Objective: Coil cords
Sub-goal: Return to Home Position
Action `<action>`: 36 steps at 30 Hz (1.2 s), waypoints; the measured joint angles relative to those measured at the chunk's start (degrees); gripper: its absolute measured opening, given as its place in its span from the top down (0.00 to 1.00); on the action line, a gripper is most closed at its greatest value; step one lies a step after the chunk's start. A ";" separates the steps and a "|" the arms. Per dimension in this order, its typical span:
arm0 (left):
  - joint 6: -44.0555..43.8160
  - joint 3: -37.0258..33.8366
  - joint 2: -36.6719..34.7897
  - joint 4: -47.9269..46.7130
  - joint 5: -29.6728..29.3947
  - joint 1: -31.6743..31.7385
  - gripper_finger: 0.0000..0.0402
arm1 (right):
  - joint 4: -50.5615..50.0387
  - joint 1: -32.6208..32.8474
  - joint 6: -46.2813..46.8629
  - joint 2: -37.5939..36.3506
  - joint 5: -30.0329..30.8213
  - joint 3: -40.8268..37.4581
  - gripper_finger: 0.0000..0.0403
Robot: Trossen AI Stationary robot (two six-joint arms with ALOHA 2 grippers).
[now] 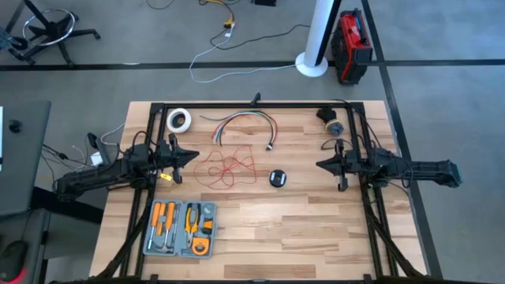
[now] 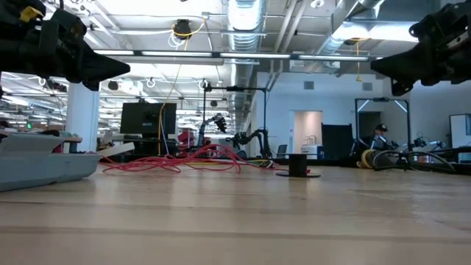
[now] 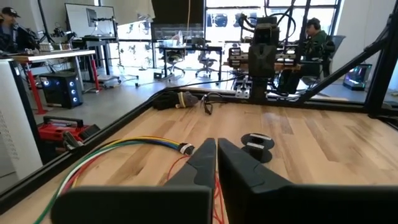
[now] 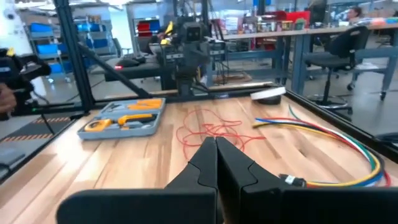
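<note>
Thin red wire is lying in a loose tangle on the light wooden counter, small black spool sitting just beside it at four o'clock; left jaws are hovering clenched at nine o'clock, right jaws clenched at three o'clock, both empty

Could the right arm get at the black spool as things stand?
Probably yes: the spool stands upright beside the red wire, and nothing lies between it and the right gripper, shut and raised nearby.

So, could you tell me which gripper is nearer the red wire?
Left. The left gripper hovers beside the tangled red wire; the right gripper hangs farther off, past the black spool.
</note>
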 joint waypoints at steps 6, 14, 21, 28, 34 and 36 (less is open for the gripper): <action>-0.38 0.00 3.82 -0.02 -0.02 0.00 1.00 | -1.74 0.90 -0.17 0.05 -0.22 0.00 1.00; -1.58 0.00 7.10 0.03 -0.31 0.09 1.00 | -1.76 0.86 -1.03 0.00 -0.26 0.00 1.00; -2.34 0.00 7.08 0.16 -0.35 0.11 1.00 | -1.30 0.99 -3.06 -0.11 -0.22 0.00 1.00; -1.94 0.00 7.07 1.95 1.75 0.11 1.00 | -1.09 1.05 -5.54 -0.09 -0.21 0.00 0.96; 0.56 0.00 7.06 0.48 0.41 0.11 1.00 | -1.68 1.03 -1.62 -0.09 -0.20 0.00 0.94; 0.54 0.00 7.13 0.18 0.01 0.11 1.00 | -1.70 1.03 0.53 -0.09 -0.22 0.00 0.94</action>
